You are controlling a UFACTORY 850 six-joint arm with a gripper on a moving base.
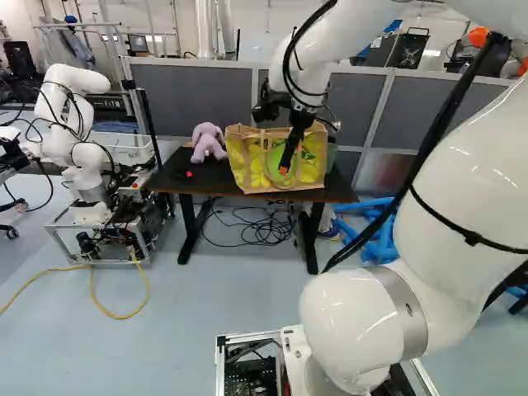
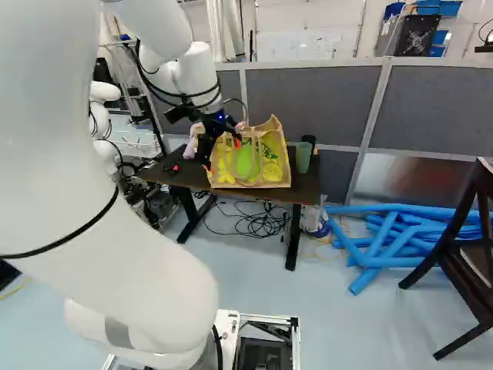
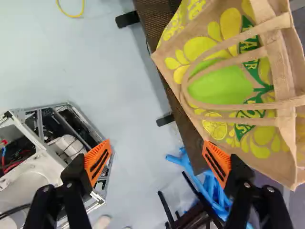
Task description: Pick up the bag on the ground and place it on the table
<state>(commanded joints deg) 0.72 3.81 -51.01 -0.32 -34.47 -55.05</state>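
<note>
One bag (image 1: 246, 167) is seen upright on the table (image 1: 180, 180), between a purple toy (image 1: 207, 142) and a green cup (image 2: 303, 158). The gripper (image 3: 157, 152) is spread wide beside it, and nothing is held. Placing seems done; only the arm (image 1: 474, 181) is left to be withdrawn.

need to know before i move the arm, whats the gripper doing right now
Gripper: open, fingers wide apart, nothing gripped; the lemon-print tote bag sits on the table, outside its fingers.
</note>
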